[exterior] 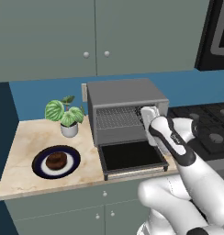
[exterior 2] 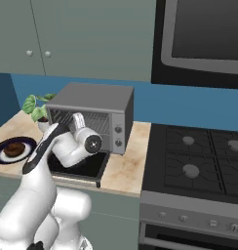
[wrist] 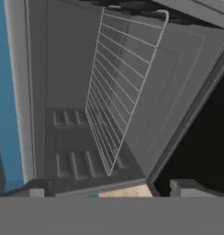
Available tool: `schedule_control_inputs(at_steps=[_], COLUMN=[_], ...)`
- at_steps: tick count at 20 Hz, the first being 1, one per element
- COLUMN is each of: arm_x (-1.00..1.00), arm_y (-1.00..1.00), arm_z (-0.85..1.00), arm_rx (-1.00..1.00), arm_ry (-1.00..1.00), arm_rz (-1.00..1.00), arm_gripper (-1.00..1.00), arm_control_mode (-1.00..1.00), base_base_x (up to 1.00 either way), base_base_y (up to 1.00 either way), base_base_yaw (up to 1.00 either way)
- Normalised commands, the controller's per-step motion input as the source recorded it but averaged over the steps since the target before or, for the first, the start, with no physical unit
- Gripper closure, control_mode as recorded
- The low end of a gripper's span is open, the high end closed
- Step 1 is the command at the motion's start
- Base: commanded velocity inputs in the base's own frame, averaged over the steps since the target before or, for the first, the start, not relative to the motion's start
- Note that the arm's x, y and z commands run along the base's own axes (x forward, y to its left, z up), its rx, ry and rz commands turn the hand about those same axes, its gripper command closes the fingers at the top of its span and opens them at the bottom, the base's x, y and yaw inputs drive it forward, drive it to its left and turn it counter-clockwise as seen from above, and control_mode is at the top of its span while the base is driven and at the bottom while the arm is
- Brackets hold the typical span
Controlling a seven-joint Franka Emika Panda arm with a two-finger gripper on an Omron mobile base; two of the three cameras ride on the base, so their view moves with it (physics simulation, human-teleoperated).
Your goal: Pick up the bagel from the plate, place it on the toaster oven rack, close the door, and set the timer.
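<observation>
The dark brown bagel lies on the navy-rimmed plate at the left of the counter. The grey toaster oven stands with its door dropped flat. Its wire rack sits bare inside. My gripper hovers at the cavity's mouth above the door, pointing inward, open with nothing between its fingertips. The hand view is rolled, so the rack stands on edge and the door's dark glass is at right.
A potted plant stands behind the plate, left of the oven. The oven's knobs are on its right panel. A black stove adjoins the counter at right, under a microwave. Cabinets hang above.
</observation>
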Motion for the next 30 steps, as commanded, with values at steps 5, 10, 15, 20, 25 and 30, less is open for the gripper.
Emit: schedule_control_inputs(at_steps=[5,10,15,20,25,30], arm_x=[0.32,0.39,0.24,0.28,0.45,0.53], arm_y=[0.00,0.00,0.00,0.00,0.00,0.00], arm_z=[-0.18,-0.29,-0.45,-0.31,-0.09,-0.06], arm_rx=[0.09,0.07,0.04,0.04,0.05,0.03], arm_ry=[0.00,0.00,0.00,0.00,0.00,0.00], arm_rz=[0.00,0.00,0.00,0.00,0.00,-0.01], arm_gripper=[-1.00,-1.00,-1.00,-1.00,-1.00,-1.00], arm_control_mode=[-1.00,-1.00,-1.00,-1.00,-1.00,-1.00], base_base_x=[0.00,0.00,0.00,0.00,0.00,0.00], base_base_y=[0.00,0.00,0.00,0.00,0.00,0.00], base_base_yaw=[0.00,0.00,0.00,0.00,0.00,0.00])
